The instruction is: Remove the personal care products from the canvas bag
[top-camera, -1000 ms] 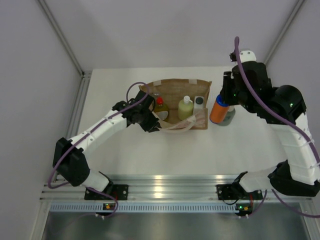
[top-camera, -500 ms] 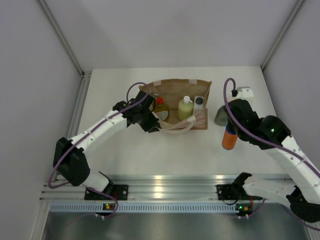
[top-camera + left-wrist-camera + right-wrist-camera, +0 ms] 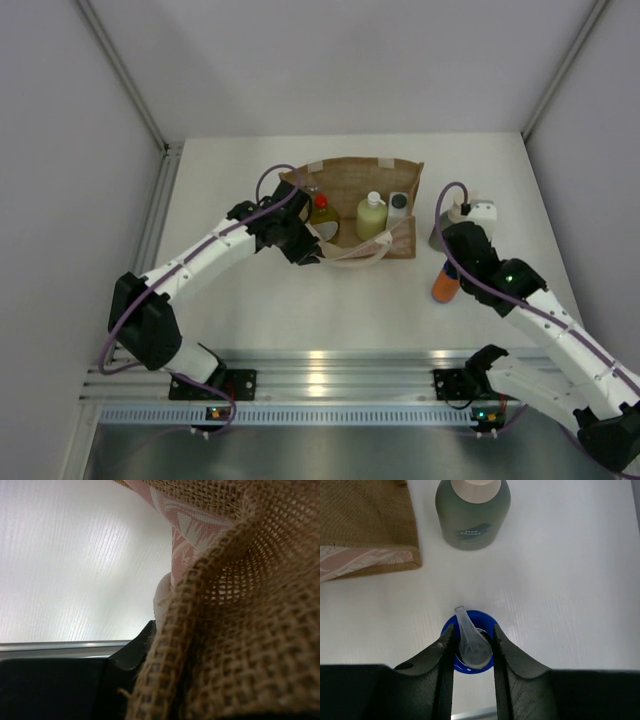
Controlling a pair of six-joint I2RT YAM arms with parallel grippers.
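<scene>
One orange blue-capped bottle was clamped at its cap by the right tool, over the tabletop right of the canvas bag, near the grey-green beige-pump bottle. Left tool was at the bag's rim with weave draped over it; couldn't tell its grip state.

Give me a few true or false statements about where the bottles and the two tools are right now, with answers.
1. The right tool grips the orange bottle by its blue cap. True.
2. The grey-green bottle is in the bag. False: the grey-green bottle stands on the table beside the bag.
3. The pale-green bottle is in the bag. True.
4. The left tool holds the yellow bottle. False: the left tool is at the bag's rim, and the yellow bottle stands inside the bag.
</scene>
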